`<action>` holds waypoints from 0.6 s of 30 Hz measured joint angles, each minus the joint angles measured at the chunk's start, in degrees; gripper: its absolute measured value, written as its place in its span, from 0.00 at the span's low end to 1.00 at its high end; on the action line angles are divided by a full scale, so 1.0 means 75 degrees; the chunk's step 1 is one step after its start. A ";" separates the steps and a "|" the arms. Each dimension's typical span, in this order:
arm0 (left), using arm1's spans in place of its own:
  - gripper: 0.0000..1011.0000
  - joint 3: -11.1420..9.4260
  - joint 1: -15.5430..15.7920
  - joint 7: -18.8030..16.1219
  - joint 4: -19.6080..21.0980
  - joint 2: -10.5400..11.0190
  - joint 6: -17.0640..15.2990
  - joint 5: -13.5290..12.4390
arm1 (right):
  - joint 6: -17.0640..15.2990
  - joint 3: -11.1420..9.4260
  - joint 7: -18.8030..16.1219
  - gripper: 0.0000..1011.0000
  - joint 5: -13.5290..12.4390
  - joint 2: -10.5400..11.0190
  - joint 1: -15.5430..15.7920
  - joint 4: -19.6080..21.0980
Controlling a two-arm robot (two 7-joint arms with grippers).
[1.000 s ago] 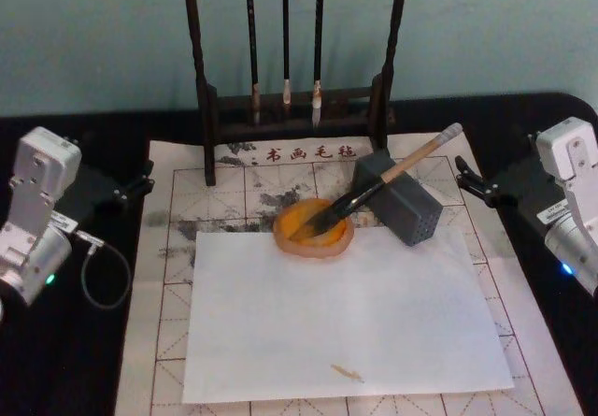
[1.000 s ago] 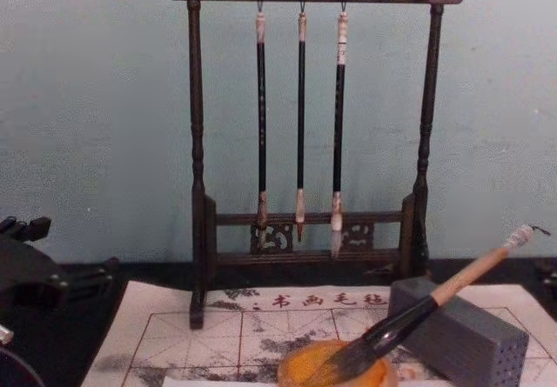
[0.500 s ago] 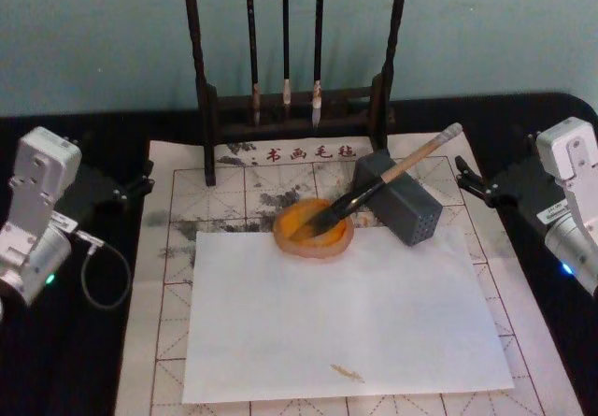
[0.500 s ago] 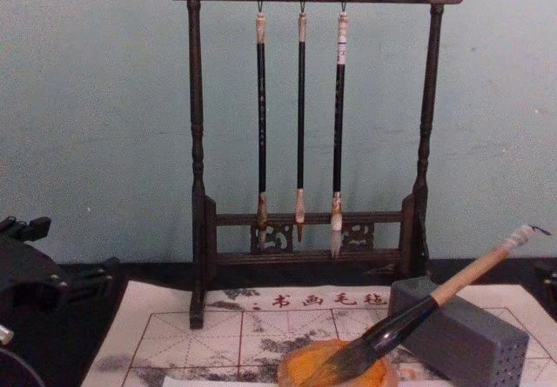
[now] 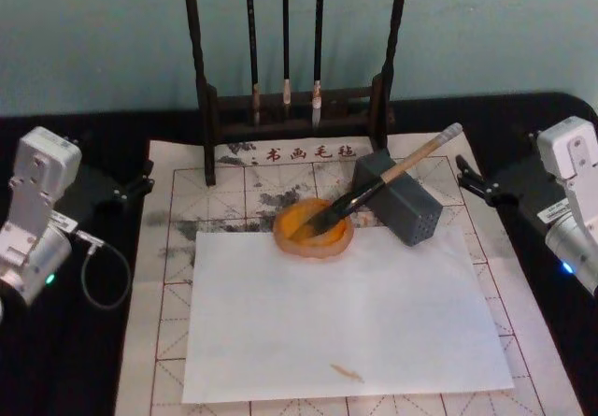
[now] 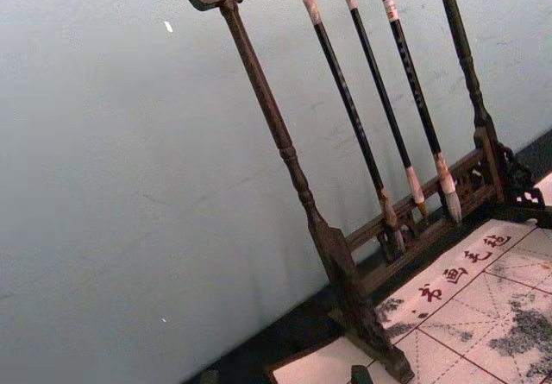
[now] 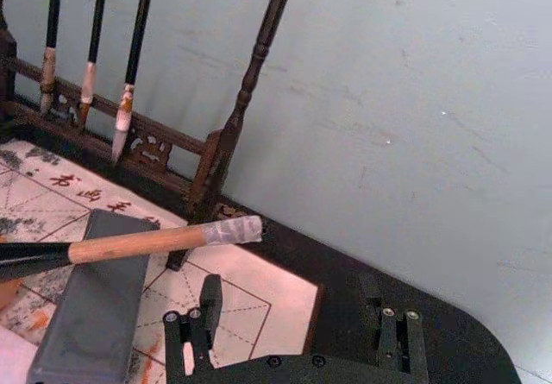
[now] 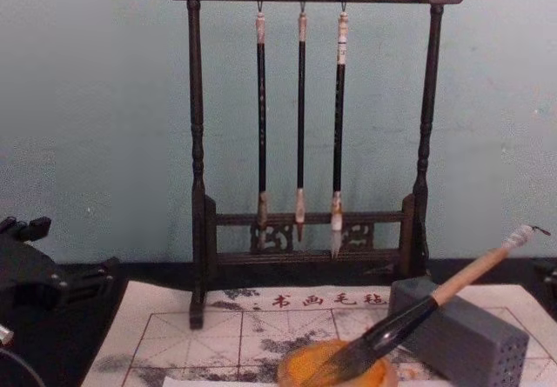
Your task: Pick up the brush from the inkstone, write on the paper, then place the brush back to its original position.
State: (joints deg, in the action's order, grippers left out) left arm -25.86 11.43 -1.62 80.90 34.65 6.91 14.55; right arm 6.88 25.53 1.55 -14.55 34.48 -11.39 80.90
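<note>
Resting with its dark bristles in the orange inkstone (image 5: 313, 232), the brush (image 5: 385, 178) leans its pale handle across the top of a grey block (image 5: 404, 212). Its white end cap is raised and points toward the right gripper (image 5: 464, 178), near it but not touching.

Paper (image 5: 166, 276): red-gridded sheet with grey smudges, lying flat between the two grippers. A plain white sheet (image 5: 346, 313) lies on it, its far edge meeting the inkstone.

Right gripper: fingers spread wide with nothing between them, over the black table (image 5: 84, 369) just off the paper's right edge. In the right wrist view the brush handle crosses just beyond its fingertips.

Left gripper (image 5: 137, 180): fingers apart and empty, at the paper's opposite edge. Brush and inkstone lie well apart to its right.

Brush rack (image 5: 294, 107): upright beyond both grippers at the paper's far edge, with three thin brushes (image 5: 285, 33) hanging from it.
</note>
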 joint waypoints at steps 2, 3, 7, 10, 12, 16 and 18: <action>0.99 0.0000 0.0000 0.0000 0.0000 0.0000 0.0000 0.0000 | -0.0027 -0.0062 -0.0037 0.99 -0.0032 -0.0030 0.0017 0.0004; 0.99 0.0000 0.0000 0.0000 0.0000 0.0000 0.0000 0.0000 | -0.0048 -0.0099 -0.0070 0.99 -0.0082 -0.0045 0.0028 0.0013; 0.99 0.0000 0.0000 0.0000 0.0000 0.0000 0.0000 0.0000 | -0.0195 -0.0302 -0.0283 0.99 -0.0405 -0.0111 0.0125 0.0110; 0.99 0.0000 0.0000 0.0000 0.0000 0.0000 0.0000 0.0000 | -0.0361 -0.0485 -0.0452 0.99 -0.0709 -0.0155 0.0242 0.0225; 0.99 0.0000 0.0000 0.0000 0.0000 0.0000 0.0000 0.0000 | -0.0516 -0.0631 -0.0604 0.99 -0.0976 -0.0174 0.0357 0.0350; 0.99 0.0000 0.0000 0.0001 -0.0001 0.0000 0.0000 0.0000 | -0.0894 -0.0887 -0.0945 0.99 -0.1543 -0.0197 0.0548 0.0566; 0.99 0.0000 0.0000 0.0000 -0.0001 0.0000 0.0000 0.0000 | -0.1159 -0.1047 -0.1144 0.99 -0.1889 -0.0219 0.0638 0.0689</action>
State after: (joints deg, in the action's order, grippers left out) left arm -25.86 11.43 -1.62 80.90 34.65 6.91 14.55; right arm -1.81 17.68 -7.03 -28.72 32.84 -6.60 86.07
